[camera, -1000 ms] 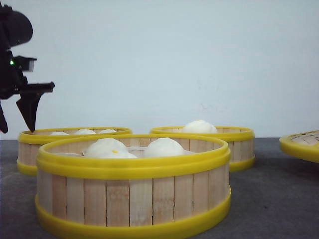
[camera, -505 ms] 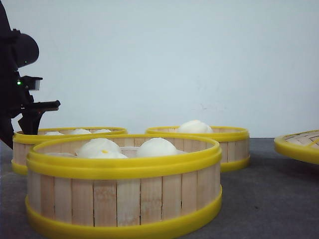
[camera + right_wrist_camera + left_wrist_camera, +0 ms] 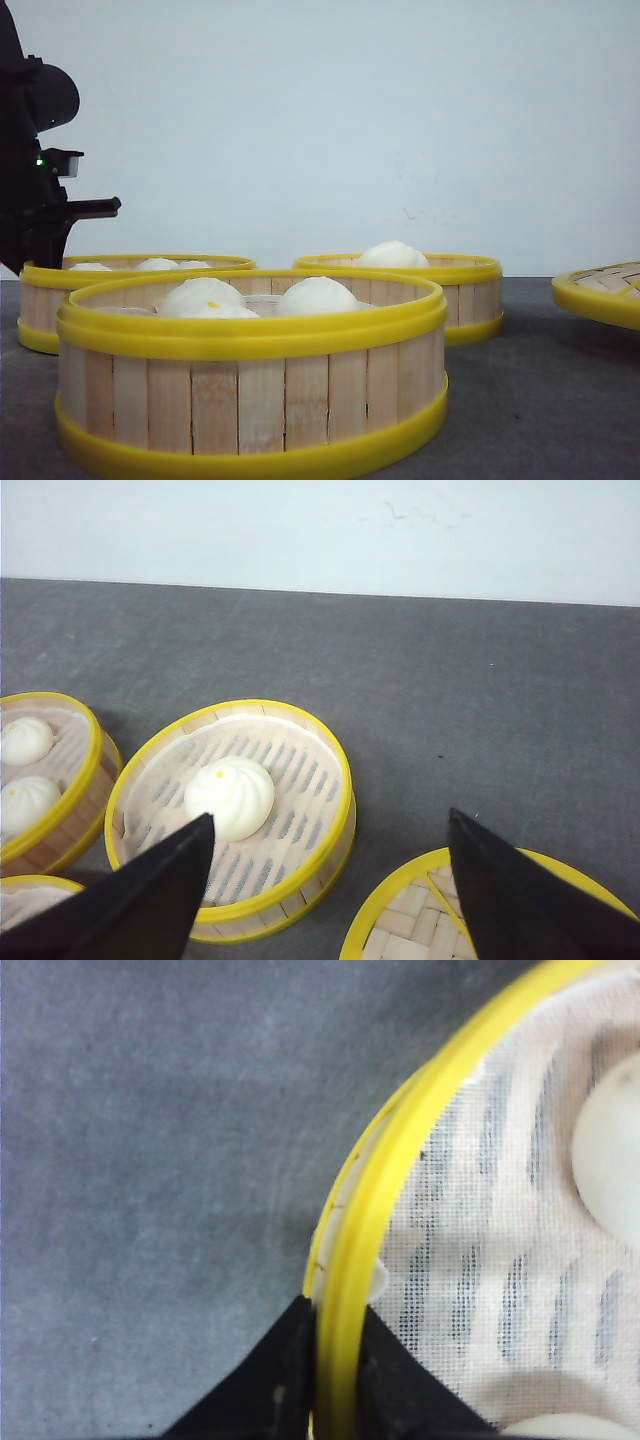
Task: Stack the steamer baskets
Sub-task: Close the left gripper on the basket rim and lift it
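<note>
In the front view, three round shallow steamer baskets of pale upright wooden slats with thick yellow bands stand on the dark grey table (image 3: 560,400). The nearest basket (image 3: 250,385) fills the foreground and holds at least three white buns (image 3: 260,297). The far-left basket (image 3: 60,300) holds several small white buns, and the black left tool (image 3: 38,240) is down at its left rim. The far-middle basket (image 3: 440,290) carries one white bun (image 3: 392,254). At the right edge a yellow-rimmed woven lid (image 3: 600,292) lies on the table, apart from the baskets.

In the left wrist view, the left tool (image 3: 335,1375) has one black finger (image 3: 280,1380) outside and one inside the yellow rim of the far-left basket (image 3: 400,1160), the two pressed against it, clamped on the wall. White perforated liner cloth (image 3: 480,1260) covers the basket floor, with buns at the picture's edge.

In the right wrist view, the right tool (image 3: 330,880) hangs above the table with its black fingers (image 3: 160,895) spread wide apart, holding nothing. Below it sits the far-middle basket (image 3: 300,880) with its single bun (image 3: 230,797), the woven lid (image 3: 400,925) just beside it, and the nearest basket (image 3: 80,790) to the other side.
</note>
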Motion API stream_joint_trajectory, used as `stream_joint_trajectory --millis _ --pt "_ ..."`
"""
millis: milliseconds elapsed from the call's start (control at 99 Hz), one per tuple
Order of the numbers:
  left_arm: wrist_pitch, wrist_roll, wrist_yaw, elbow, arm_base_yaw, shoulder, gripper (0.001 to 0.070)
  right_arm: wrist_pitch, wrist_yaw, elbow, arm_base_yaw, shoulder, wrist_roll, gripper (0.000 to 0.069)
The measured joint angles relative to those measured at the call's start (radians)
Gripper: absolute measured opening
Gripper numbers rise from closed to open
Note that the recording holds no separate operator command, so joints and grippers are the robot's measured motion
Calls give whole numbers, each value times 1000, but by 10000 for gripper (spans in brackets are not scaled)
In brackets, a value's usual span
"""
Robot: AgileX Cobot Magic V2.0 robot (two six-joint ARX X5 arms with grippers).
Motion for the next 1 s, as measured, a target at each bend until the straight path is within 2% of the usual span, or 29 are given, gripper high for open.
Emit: stream_joint_trajectory --millis 101,293,535,727,1000 --pt "-52 6 24 49 0 0 24 -1 0 0 0 0 0 460" --pt "-113 7 119 121 0 -15 24 -1 0 0 0 0 -16 460" --pt "-187 28 217 125 -5 -213 24 0 0 0 0 0 -22 460" --pt "-295 66 221 127 -63 -354 24 0 0 0 0 -2 -24 460" --pt "-362 87 222 127 -219 -477 24 -3 0 9 0 -37 -25 460"
